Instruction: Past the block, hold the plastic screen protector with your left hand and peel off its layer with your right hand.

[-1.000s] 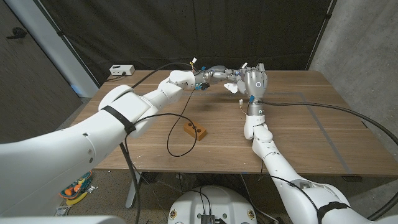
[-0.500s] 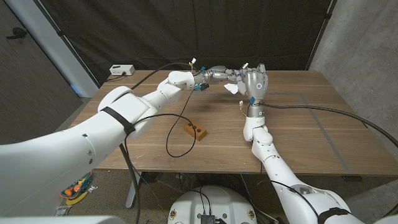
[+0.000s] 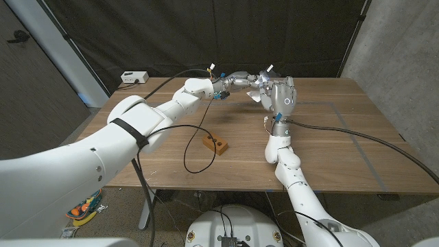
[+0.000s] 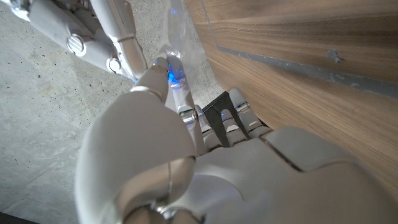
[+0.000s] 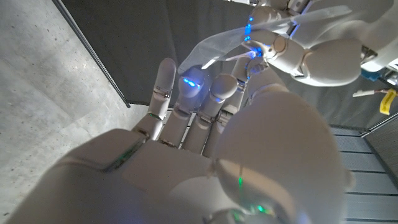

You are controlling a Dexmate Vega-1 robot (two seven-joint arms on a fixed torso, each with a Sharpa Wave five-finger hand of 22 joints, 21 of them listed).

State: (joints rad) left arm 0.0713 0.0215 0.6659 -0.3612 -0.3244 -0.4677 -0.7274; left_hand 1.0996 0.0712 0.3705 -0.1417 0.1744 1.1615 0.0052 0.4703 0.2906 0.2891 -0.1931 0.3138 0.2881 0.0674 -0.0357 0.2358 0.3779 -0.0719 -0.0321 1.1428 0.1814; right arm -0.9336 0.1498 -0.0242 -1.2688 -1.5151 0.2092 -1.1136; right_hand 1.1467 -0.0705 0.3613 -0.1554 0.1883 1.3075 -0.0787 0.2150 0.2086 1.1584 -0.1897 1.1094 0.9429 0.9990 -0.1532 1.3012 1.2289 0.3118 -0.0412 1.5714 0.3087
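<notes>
Above the table (image 3: 329, 137), screen protector (image 3: 255, 97) pinched between both robot hands

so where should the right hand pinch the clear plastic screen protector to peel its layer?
Probably the free end of the clear plastic screen protector, opposite where the left hand holds it. The sheet is up off the table, flexed, and sticks out toward the right hand, so pinch that end from the right hand's own side.

screen protector (image 3: 256, 97): too small to tell its peeled layer apart
my left hand (image 3: 241, 81): fingertips hidden behind my right hand (image 3: 280, 94)
</notes>
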